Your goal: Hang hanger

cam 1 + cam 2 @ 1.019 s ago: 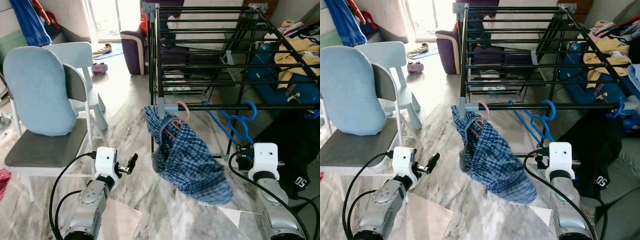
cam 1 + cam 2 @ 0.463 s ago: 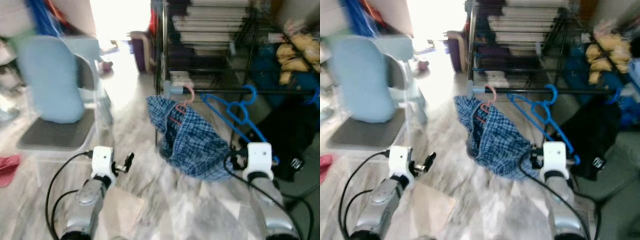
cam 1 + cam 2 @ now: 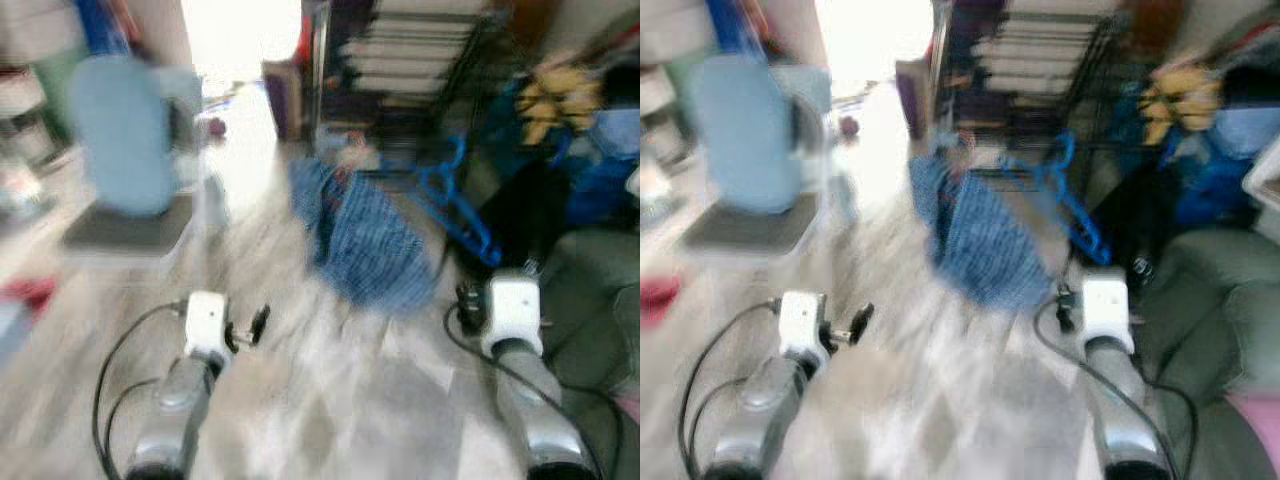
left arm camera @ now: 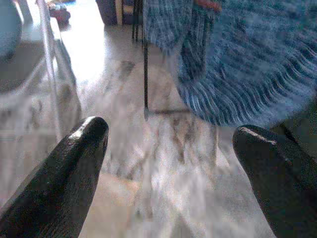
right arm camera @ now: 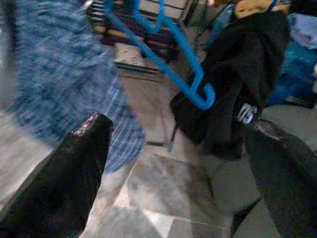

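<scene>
Change: head views blur and shift, camera moving; rack (image 3: 420, 60) sits higher in view | Count: one blue hanger (image 5: 171, 59), one plaid garment (image 3: 365, 240), two chairs (image 3: 130, 170) | Hanger: on rack, beside garment, ahead of right gripper (image 5: 178, 183), apart | Left gripper (image 4: 168, 173): open, empty | Right: open, empty
</scene>
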